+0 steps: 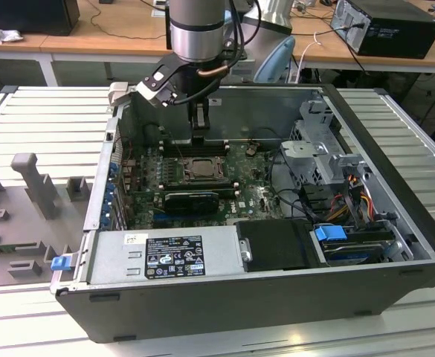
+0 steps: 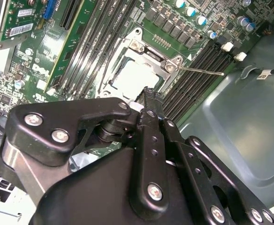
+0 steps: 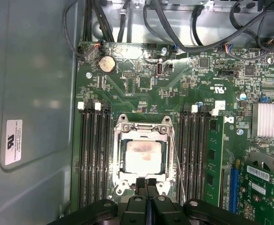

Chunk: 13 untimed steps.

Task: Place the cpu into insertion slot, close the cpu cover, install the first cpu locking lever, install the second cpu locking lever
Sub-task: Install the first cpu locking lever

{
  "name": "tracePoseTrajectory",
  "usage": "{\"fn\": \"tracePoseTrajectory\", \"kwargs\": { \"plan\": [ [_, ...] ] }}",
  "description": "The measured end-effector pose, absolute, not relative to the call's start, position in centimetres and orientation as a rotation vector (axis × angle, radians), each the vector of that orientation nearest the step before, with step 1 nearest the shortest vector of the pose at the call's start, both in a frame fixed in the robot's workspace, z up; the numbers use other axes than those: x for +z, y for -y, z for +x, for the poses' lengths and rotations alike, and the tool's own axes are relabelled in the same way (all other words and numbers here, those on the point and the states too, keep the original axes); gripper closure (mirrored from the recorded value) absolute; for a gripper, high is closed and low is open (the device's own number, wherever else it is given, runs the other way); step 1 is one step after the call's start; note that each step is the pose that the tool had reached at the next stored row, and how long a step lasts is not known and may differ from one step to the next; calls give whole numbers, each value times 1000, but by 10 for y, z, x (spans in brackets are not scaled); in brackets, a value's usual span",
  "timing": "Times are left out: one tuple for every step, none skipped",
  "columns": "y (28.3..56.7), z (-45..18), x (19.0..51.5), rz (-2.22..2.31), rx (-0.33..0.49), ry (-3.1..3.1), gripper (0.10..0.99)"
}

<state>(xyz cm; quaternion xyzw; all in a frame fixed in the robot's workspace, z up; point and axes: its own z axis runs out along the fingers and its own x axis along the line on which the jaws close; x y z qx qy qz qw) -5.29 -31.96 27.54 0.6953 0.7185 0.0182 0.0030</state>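
The arm [image 1: 197, 30] stands upright at the far side of the scene, a little toward the exterior view's left, its wrist pointing straight down. Below it hangs the gripper [image 1: 198, 138], its two black fingers [image 3: 140, 185] pressed together, holding nothing.
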Motion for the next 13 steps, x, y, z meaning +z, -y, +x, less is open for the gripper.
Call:
{"fn": "tracePoseTrajectory", "kwargs": {
  "plan": [
    [320,-53,276,2180,57,-2253,980],
    [320,-53,278,2180,57,-2253,980],
    [320,-53,279,2180,57,-2253,980],
    [320,-53,280,2180,57,-2253,980],
    [320,-53,287,2180,57,-2253,980],
    [320,-53,294,2180,57,-2253,980],
    [320,-53,294,2142,58,-2290,980],
    [320,-53,294,2122,58,-2309,980],
    [320,-53,294,2100,57,-2329,980],
    [320,-53,294,2079,57,-2349,980],
    [320,-53,293,2059,58,-2367,980],
    [320,-53,293,2018,57,-2402,980],
    [320,-53,293,1983,57,-2432,980]
  ]
}}
